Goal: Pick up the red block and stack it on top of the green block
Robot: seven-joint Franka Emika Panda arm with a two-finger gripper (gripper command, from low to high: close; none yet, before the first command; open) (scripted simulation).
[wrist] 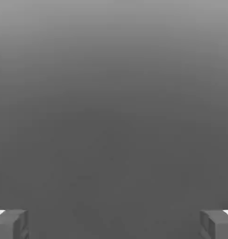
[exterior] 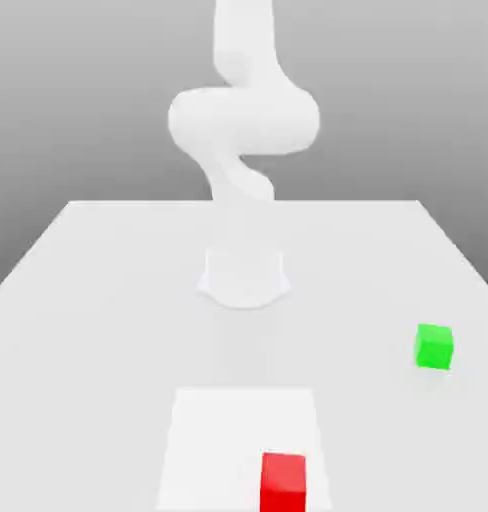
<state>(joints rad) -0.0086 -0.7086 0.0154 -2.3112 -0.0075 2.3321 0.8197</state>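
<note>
Fingers [wrist: 13, 224] spread wide; red block [exterior: 283, 482] on table [exterior: 108, 300].

A white table [exterior: 108, 280] bears the red block [exterior: 283, 482] and green block [exterior: 434, 346].

The red block [exterior: 283, 482] and green block [exterior: 434, 346] looked matt and smooth, with plain unmarked faces. The table [exterior: 98, 300] was a smooth, matt white. The arm [exterior: 243, 120] had a smooth, softly shaded white shell. The fingers [wrist: 13, 224] looked matt grey.
</note>
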